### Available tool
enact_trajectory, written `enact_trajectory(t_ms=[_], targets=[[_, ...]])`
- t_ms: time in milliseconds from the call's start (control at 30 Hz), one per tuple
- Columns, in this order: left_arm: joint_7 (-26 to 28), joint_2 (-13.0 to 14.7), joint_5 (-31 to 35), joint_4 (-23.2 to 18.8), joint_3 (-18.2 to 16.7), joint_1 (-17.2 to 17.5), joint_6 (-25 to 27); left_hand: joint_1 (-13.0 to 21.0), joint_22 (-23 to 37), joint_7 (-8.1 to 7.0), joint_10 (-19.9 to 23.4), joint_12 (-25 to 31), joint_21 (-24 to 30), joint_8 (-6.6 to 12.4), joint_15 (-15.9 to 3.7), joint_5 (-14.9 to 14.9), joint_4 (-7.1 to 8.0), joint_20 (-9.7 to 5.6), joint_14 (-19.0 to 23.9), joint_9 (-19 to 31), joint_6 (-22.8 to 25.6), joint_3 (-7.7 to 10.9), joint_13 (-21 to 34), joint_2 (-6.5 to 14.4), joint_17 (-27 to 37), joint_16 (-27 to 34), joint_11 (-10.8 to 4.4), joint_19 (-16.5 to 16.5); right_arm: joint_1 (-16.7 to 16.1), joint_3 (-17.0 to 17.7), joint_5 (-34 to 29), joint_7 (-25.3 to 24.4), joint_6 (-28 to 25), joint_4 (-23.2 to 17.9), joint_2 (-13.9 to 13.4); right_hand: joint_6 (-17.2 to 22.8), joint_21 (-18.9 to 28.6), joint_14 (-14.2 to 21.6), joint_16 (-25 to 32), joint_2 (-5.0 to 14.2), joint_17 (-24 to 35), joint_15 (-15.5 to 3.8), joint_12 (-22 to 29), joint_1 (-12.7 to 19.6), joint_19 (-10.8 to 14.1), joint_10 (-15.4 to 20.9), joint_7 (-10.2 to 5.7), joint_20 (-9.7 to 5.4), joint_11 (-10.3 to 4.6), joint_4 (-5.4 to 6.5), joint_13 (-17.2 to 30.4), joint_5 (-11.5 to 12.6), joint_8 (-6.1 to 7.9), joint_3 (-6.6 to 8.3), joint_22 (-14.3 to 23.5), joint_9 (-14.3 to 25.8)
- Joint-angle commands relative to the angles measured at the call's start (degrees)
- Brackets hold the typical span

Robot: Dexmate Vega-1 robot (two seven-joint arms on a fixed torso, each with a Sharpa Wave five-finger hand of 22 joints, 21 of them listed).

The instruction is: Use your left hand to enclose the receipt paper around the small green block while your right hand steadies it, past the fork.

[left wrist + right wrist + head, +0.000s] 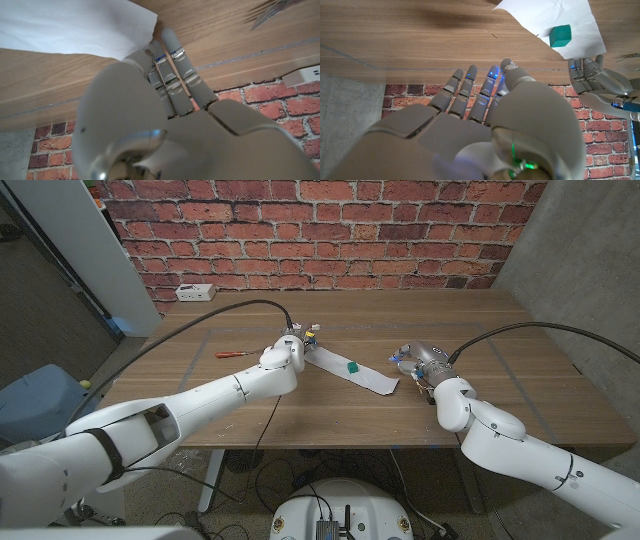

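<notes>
The receipt paper (350,370) lay as a long white strip slanting across the middle of the wooden counter (520,380), and the small green block (352,366) sat right on top of it, about halfway along. The left hand (288,352) was at the strip's far-left end, fingers pointed nearly level across the counter. In the left wrist view its fingers (172,65) reached together toward the paper's corner (135,30), the tips at or just short of that edge; whether they actually pinched it could not be told. The right wrist view picked up that same hand (600,82) beside the sheet's edge, with the block (560,36) sitting free on the paper (570,25).

The right hand (420,360) hovered off the strip's near-right end, near it but apart. From its own wrist camera the fingers (475,92) were stretched out and slightly spread above bare wood, holding nothing.

A red-handled tool (238,353) lay on the counter to the left of the left hand. The fork (272,12) showed as a blur at the edge of the left wrist view. A white power strip (195,291) rested at the far-left corner of the counter.
</notes>
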Motion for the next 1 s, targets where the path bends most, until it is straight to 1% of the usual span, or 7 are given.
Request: enact_trajectory(t_ms=[33,400,533,567,700,900,1000], targets=[[8.76,0.42,0.17,0.27,-5.64,5.19,-10.10,0.75,0.10,-0.10,1.76,0.80,0.58,0.79,-4.82,0.45,0.31,-2.40,3.24,0.23,2.35,0.10,0.65,-0.09,0.17,0.68,-0.16,0.53,0.42,0.12,0.54,0.43,-0.21,0.52,0.34,-0.37,0.35,0.26,0.45,0.23,0.29,-9.29,-0.23,0.40,0.09,-0.44,-0.04,-0.42,0.04,-0.11,0.22,-0.37,-0.28,-0.38,0.24,0.22],[6.88,1.39,1.24,-2.34,-7.79,6.72,-11.28,1.22,0.14,-0.37,3.79,1.72,1.42,1.56,-4.83,1.39,0.27,-2.83,5.23,0.96,4.85,-0.48,1.95,-1.29,0.31,1.35,-0.10,0.94,0.34,-0.30,0.16,-0.07,-0.39,0.37,0.27,-0.61,0.40,0.31,0.35,0.25,0.21,-9.30,-0.34,0.23,0.15,-0.55,-0.10,-0.61,0.50,0.05,0.25,-0.35,-0.48,-0.72,0.25,0.25],[-0.13,1.83,2.09,-3.21,-6.00,4.68,-8.24,1.09,0.15,-0.17,3.09,1.48,1.81,0.98,-4.77,1.81,0.48,-2.84,5.22,1.01,3.92,-0.53,2.46,-1.52,0.08,1.04,0.33,1.17,0.06,-0.06,0.30,-0.26,-0.25,0.20,0.10,-0.71,0.41,0.37,0.31,0.25,0.17,-9.18,-0.42,0.22,0.14,-0.69,-0.09,-0.58,0.72,0.05,0.26,-0.34,-0.55,-0.82,0.25,0.26],[-4.06,1.80,5.24,-3.78,-3.08,2.60,-3.83,0.40,0.16,-0.13,2.09,1.09,2.19,0.00,-4.67,1.94,0.92,-2.68,4.93,1.06,1.99,-1.02,2.94,-1.77,0.17,0.92,0.10,1.36,-0.13,0.20,0.50,-0.45,-0.29,0.14,0.21,-0.79,0.42,0.40,0.31,0.22,0.16,-9.18,-0.42,0.21,0.16,-0.68,-0.13,-0.58,0.73,0.05,0.26,-0.34,-0.59,-0.85,0.25,0.26],[-10.93,1.11,10.56,-4.56,1.62,-0.73,4.58,-8.03,0.29,-2.55,-3.08,-2.40,4.14,-3.80,-4.76,-0.08,4.08,-1.84,2.35,1.17,-4.82,-6.88,2.66,-4.49,0.51,0.25,-1.21,1.62,-0.18,0.36,0.68,-0.38,0.37,0.17,-0.13,-1.01,0.47,0.59,0.17,0.07,-0.01,-9.11,-0.57,0.08,0.22,-0.93,0.07,-0.53,0.60,0.08,0.28,-0.33,-0.71,-1.09,0.25,0.28],[-21.81,0.08,15.92,-2.78,9.35,-6.66,11.67,-17.39,0.04,-3.87,-10.60,-6.76,3.63,-7.45,-3.53,-1.76,6.37,-0.46,-4.86,0.87,-14.21,-10.53,2.25,-7.77,-0.92,-5.05,-0.11,-0.38,-0.23,0.65,0.70,-0.59,0.78,0.24,-0.19,-1.24,0.53,0.62,0.11,0.01,-0.05,-9.02,-0.56,-0.19,0.33,-0.79,-0.01,-0.63,0.55,0.23,0.29,-0.35,-0.82,-1.34,0.25,0.29],[-21.46,-0.92,17.23,-1.92,10.14,-6.54,14.20,-21.89,-0.02,-4.73,-15.06,-8.11,2.65,-7.85,-1.75,-1.64,8.01,1.15,-8.06,0.69,-17.83,-12.45,2.61,-8.13,-0.20,-6.27,0.71,-2.27,-0.44,0.90,0.81,-0.83,0.82,0.23,-0.11,-1.26,0.57,0.67,0.11,-0.01,-0.05,-9.08,-0.57,-0.29,0.39,-0.76,-0.09,-0.66,0.62,0.28,0.29,-0.36,-0.83,-1.50,0.25,0.29]])
